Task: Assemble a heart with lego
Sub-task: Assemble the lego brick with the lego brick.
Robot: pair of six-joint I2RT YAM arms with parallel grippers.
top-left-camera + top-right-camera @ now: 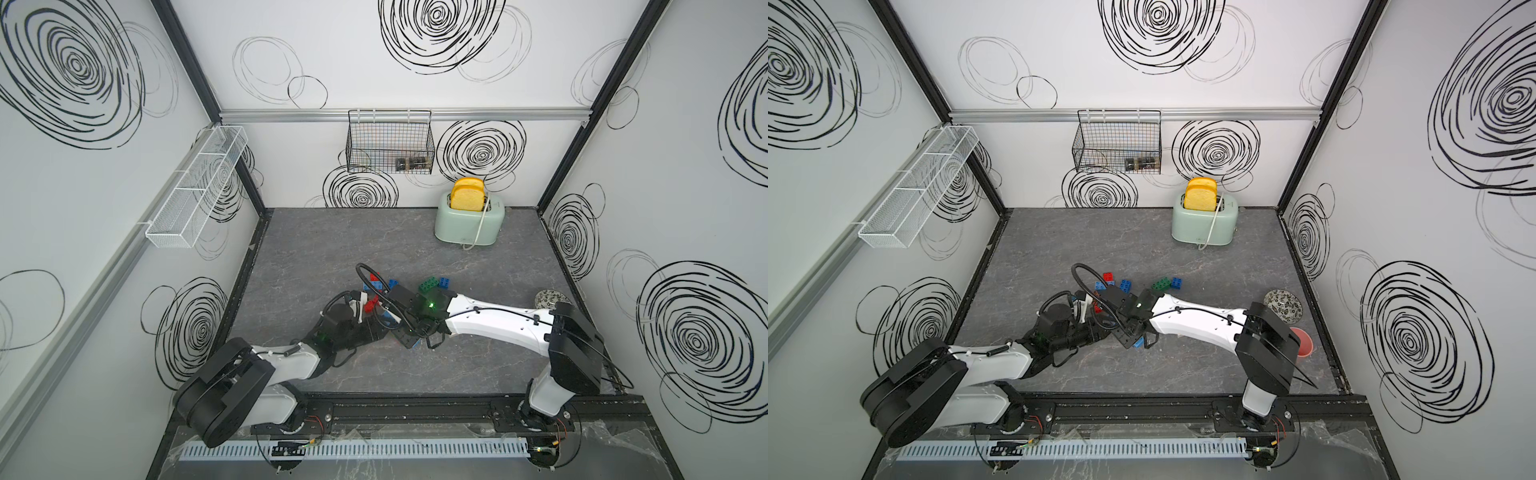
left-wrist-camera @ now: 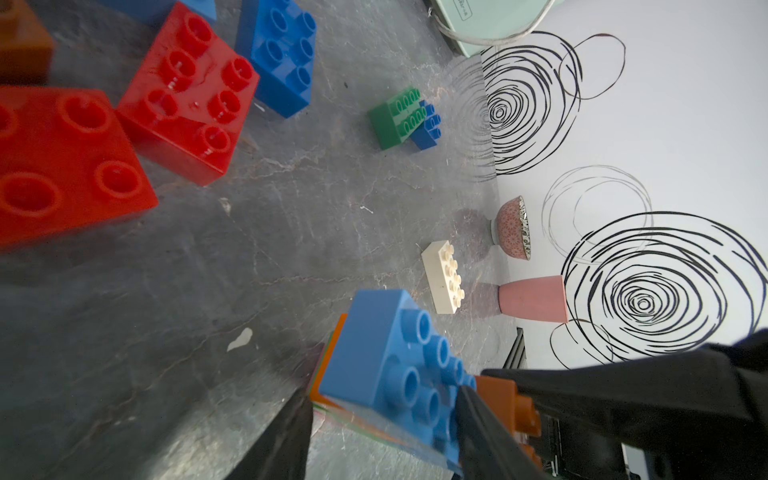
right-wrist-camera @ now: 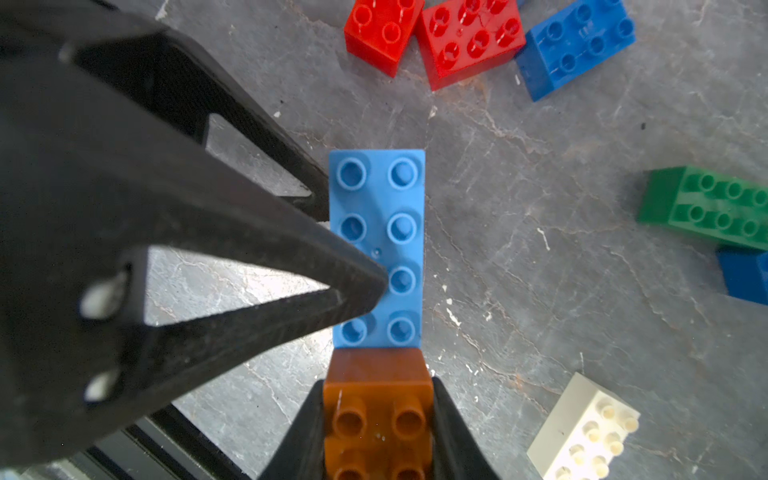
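My left gripper point(image 2: 382, 399) is shut on a light blue two-by-four brick point(image 2: 386, 357), one finger on its studded top and the other on its underside. In the right wrist view the same light blue brick point(image 3: 378, 216) points away from my right gripper point(image 3: 378, 386), which is shut on an orange brick point(image 3: 378, 399). The orange brick's end sits against the near end of the blue one. Two red bricks point(image 3: 382, 33) point(image 3: 469, 39) and a blue brick point(image 3: 577, 45) lie beyond. Both arms meet mid-table in both top views.
A green brick point(image 3: 706, 208) lies against a dark blue one point(image 3: 744, 278), and a white brick point(image 3: 582, 432) lies nearer. A patterned bowl point(image 2: 513, 228) and pink cup point(image 2: 532, 297) stand by the right wall. A mint toaster point(image 1: 469, 220) stands at the back.
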